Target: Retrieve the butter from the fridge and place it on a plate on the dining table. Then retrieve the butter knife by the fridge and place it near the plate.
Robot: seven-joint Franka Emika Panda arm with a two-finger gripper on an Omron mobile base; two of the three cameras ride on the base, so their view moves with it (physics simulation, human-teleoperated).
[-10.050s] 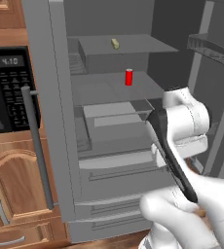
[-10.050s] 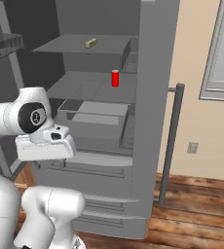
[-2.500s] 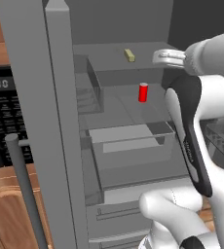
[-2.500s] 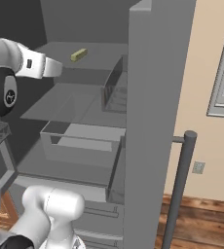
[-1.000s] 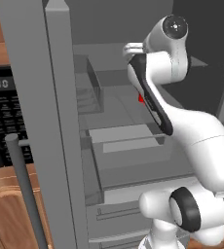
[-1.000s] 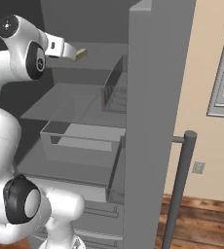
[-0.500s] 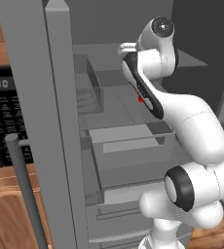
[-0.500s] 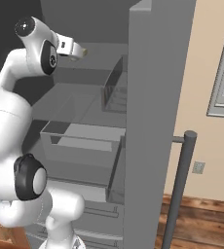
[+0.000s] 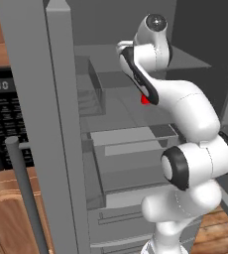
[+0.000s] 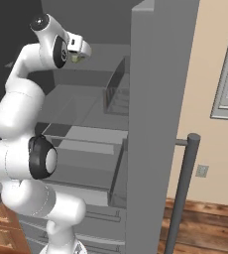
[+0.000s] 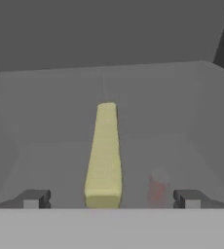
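The butter (image 11: 104, 155), a pale yellow stick, lies on the upper shelf of the open fridge (image 9: 31, 74), pointing away from the hand. My gripper (image 11: 111, 198) is open, its fingertips (image 11: 33, 198) standing either side of the stick's near end without touching it. In the right base view the gripper (image 10: 79, 49) reaches over that shelf, with a bit of the butter (image 10: 77, 58) just under it. In the left base view the arm covers part of the hand. The plate, the dining table and the butter knife are out of view.
A small red container (image 9: 144, 99) stands on the shelf below, seen faintly through the shelf (image 11: 157, 187). A fridge drawer (image 9: 131, 144) stands pulled out. The open doors (image 10: 155, 99) flank the arm. A black microwave (image 9: 2, 124) is at left.
The arm has stretched further up and into the fridge, bringing the hand closer to the butter on the upper shelf. The gripper has stayed open.
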